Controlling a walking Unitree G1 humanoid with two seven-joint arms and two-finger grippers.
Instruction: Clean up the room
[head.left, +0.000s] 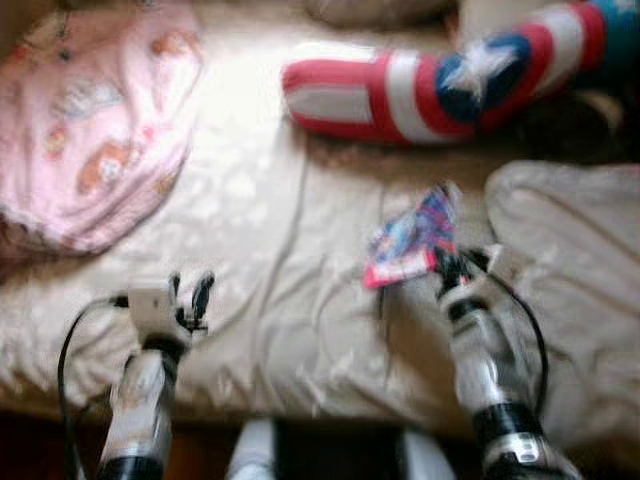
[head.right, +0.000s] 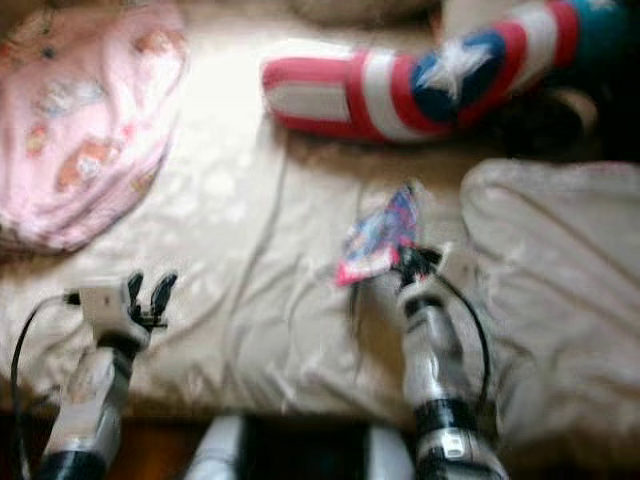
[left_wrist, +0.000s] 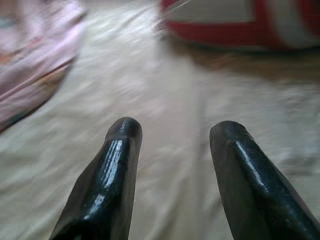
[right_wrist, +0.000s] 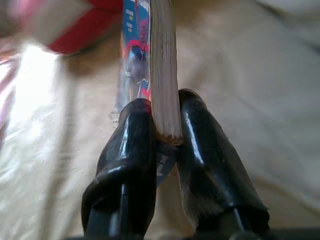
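Evidently mid-pickup: the right pincer (right_wrist: 167, 125) clamps a thick, colourful book above the cream-sheeted bed (head.left: 270, 250). Beside it, the left pincer (left_wrist: 172, 145) hovers wide and empty; next, probably carry the book somewhere to stow it.

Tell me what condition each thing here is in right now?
Book: clamped edge-on, lifted above the bed.
Right gripper: shut on the book.
Left gripper: open, holding nothing, above the sheet.
Bed sheet: wrinkled.
Striped star pillow: lying on the bed.
Pink blanket: crumpled.

Both arms are silver cylinders banded with black rings, and a black cable loops alongside each. The left pincer (head.left: 190, 295) and right pincer (right_wrist: 165, 125) each carry two long, glossy black, round-tipped fingers, behind a pale boxy wrist block.
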